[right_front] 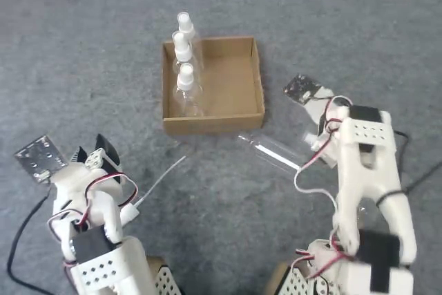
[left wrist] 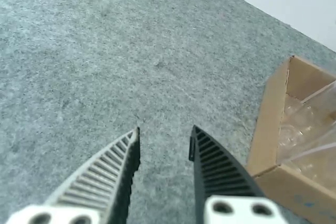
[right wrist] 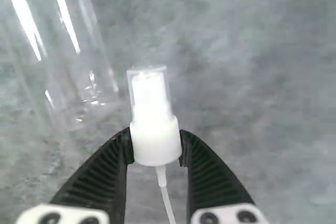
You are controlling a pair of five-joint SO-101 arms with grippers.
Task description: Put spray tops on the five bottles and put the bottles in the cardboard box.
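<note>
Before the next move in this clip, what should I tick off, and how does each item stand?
1. Grip of right gripper on spray top: ok, shut on its collar.
2. Is left gripper open and free: ok.
3. Is loose bottle upright for capping: not ok, it lies on its side.
4. Top's tube lined up with that bottle's mouth: cannot tell.
5. Room in box: ok, three capped bottles stand along one side.

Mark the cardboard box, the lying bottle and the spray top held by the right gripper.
cardboard box (right_front: 214, 124): high view, front wall.
lying bottle (right_front: 276, 150): high view, mid body.
spray top (right wrist: 155, 141): right wrist view, collar.
</note>
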